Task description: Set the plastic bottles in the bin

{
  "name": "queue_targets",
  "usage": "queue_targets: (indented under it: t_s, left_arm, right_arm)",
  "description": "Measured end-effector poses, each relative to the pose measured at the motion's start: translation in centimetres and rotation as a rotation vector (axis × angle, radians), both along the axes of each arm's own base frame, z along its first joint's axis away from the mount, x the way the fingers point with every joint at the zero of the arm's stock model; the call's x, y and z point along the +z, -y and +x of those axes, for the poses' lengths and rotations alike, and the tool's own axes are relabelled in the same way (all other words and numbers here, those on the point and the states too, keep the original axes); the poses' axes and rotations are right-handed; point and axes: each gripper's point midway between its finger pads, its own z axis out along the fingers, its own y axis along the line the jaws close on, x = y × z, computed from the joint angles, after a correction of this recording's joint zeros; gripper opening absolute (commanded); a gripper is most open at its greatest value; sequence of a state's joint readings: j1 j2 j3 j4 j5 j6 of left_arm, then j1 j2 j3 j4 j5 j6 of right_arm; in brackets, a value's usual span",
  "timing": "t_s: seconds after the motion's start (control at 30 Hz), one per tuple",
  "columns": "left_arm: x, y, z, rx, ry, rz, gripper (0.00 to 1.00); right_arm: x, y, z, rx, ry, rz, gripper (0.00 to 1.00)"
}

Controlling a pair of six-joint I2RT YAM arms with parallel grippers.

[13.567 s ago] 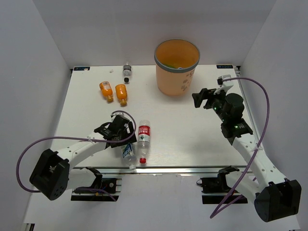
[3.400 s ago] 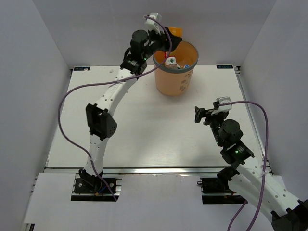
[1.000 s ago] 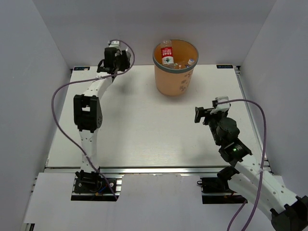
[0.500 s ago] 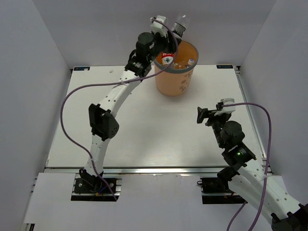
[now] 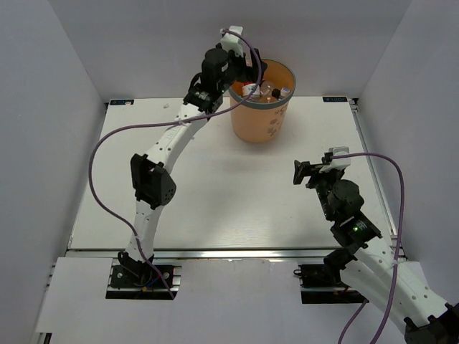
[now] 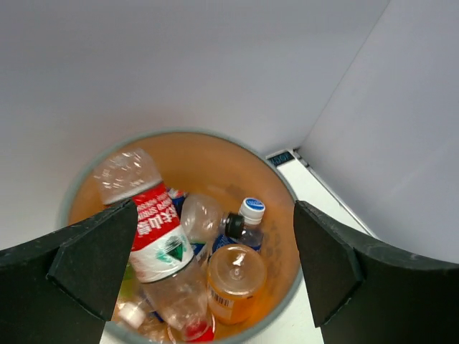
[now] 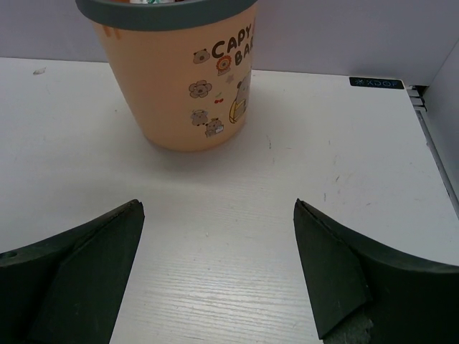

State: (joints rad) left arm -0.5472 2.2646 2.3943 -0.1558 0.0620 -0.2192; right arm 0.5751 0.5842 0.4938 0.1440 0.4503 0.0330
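My left gripper (image 6: 215, 229) hangs wide open and empty above the tall round orange plastic bin (image 6: 285, 188) with its grey rim, where the small plastic bottles (image 6: 159, 242) lie heaped, my right gripper (image 7: 217, 215) gapes empty too, and with none visible outside, the job looks done.

White arms (image 5: 171, 137), black joints (image 5: 152, 188), trailing purple cables (image 5: 91, 166).

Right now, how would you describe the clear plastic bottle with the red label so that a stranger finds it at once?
Find the tall round orange plastic bin with the grey rim near the far edge of the white table. Look inside: the clear plastic bottle lies slanted on the other bottles. Only it carries a red and white label with a green mark.
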Motion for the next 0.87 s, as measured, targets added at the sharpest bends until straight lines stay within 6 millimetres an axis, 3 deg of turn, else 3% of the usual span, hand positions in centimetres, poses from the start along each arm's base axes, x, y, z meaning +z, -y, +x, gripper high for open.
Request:
queue_targets:
  t_s: [0.1,0.17,0.23,0.33,0.4,0.43,0.47,0.57,0.63,0.7,0.87]
  left_arm:
    - [4.1,-2.7,-2.1,0.052,0.039,-0.006,0.98]
    - [6.6,-6.1,-5.1,0.107,0.039,-0.012,0.98]
    - [7.7,-10.6,-8.1,0.168,0.036,-0.048,0.98]
    - [5.2,-20.7,-12.7,0.347,0.001,-0.130,0.98]
    - [0.5,-27.8,-15.8,0.540,-0.055,-0.174,0.98]
    - [-2.4,-30.0,-17.3,0.614,-0.087,-0.192,0.98]
    - [-5.6,-31.2,-18.8,0.659,-0.125,-0.200,0.98]
    - [-15.1,-32.2,-22.8,0.710,-0.276,-0.171,0.98]
    - [-19.2,-33.0,-24.5,0.756,-0.365,-0.132,0.98]
    - [-19.9,-33.8,-25.0,0.801,-0.390,-0.121,0.98]
    - [-15.9,-34.7,-25.0,0.842,-0.289,-0.204,0.98]
  right_arm:
    - [0.0,0.3,0.0,-0.021,-0.002,0.013,0.89]
    - [0.1,0.7,0.1,-0.041,-0.002,0.022,0.89]
    - [0.1,1.0,0.1,-0.064,0.000,0.032,0.89]
    - [0.0,1.6,0.2,-0.098,-0.005,0.044,0.89]
    - [-0.3,1.7,0.4,-0.112,-0.017,0.048,0.89]
    - [-0.5,1.7,0.5,-0.118,-0.024,0.051,0.89]
    - [-0.8,1.8,0.7,-0.130,-0.035,0.050,0.89]
    - [-2.0,2.0,1.3,-0.162,-0.073,0.045,0.89]
    - [-3.1,1.7,1.6,-0.166,-0.106,0.037,0.89]
    - [-4.4,1.3,2.0,-0.162,-0.147,0.018,0.89]
    - [-7.1,0.5,2.8,-0.163,-0.247,-0.018,0.89]
